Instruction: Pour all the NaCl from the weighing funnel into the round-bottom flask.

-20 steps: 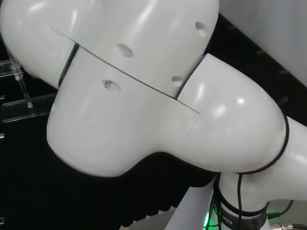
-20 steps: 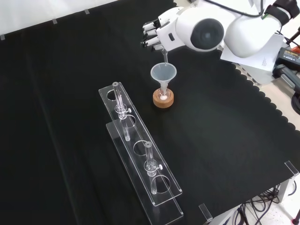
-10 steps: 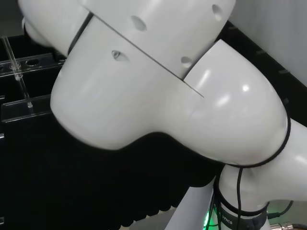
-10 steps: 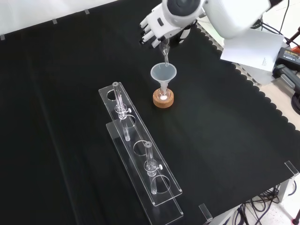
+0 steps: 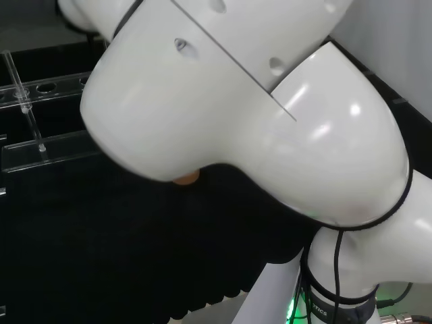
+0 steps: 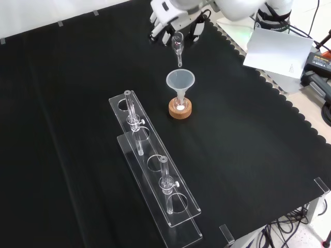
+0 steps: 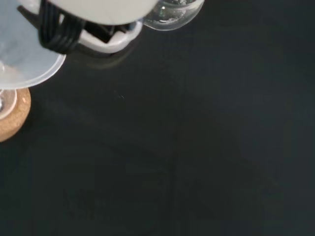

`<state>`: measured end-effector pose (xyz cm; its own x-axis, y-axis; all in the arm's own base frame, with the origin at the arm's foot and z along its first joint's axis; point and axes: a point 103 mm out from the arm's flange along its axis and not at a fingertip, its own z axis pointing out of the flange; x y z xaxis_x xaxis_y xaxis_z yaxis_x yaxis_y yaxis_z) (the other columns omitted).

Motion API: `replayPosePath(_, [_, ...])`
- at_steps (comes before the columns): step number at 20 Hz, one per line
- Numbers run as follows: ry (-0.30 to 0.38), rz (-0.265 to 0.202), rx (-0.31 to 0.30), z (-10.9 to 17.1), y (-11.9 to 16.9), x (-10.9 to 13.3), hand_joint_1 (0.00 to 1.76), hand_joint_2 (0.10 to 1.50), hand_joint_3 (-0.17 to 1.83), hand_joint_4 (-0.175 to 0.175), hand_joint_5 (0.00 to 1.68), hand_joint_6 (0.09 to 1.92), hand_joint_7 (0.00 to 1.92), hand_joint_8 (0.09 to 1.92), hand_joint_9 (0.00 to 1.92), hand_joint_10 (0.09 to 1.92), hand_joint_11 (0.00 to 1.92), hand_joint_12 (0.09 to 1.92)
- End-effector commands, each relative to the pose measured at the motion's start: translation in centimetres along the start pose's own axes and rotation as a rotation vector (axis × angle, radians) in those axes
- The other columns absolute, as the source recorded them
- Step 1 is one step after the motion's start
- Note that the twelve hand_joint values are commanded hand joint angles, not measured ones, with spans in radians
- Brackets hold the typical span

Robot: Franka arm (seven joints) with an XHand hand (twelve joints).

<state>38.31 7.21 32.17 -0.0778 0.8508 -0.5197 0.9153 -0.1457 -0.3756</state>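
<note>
In the front view, the left part of the black cloth is bare from its far edge to its near edge, a wide open stretch. Next comes a clear rack, running from mid-cloth down toward the near edge and carrying two upright glass tubes, one at its far end and another lower down. Just right of the rack's far end stands the round-bottom flask on its cork ring, with a plastic funnel set in its neck and a little white at the bottom of the flask. Above that funnel, apart from its rim, hangs the weighing funnel, stem pointing down; the hand at the cloth's far edge has its fingers curled round the bulb end. Right of the flask the cloth lies open to its scalloped edge, beyond which a white sheet rests. In the head view, the rack's tubes stand at the left, a sliver of cork peeks under the arm's white links. The wrist view shows the funnel's rim above the cork ring.
</note>
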Motion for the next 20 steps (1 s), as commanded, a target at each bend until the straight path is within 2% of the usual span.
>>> replayPosePath(1, [0.191,0.004,0.013,1.1,0.1,-1.8,1.13,0.63,0.70,0.175,1.29,0.65,0.56,0.66,0.97,0.25,0.87,0.98])
replayPosePath(8, [0.266,0.031,0.006,1.0,0.0,-3.0,1.13,0.63,0.70,0.175,1.29,0.65,0.56,0.66,0.97,0.25,0.86,0.98])
replayPosePath(20, [0.310,0.084,0.025,2.1,0.9,-5.1,1.13,0.63,0.70,0.175,1.29,0.66,0.56,0.66,0.97,0.25,0.85,0.99])
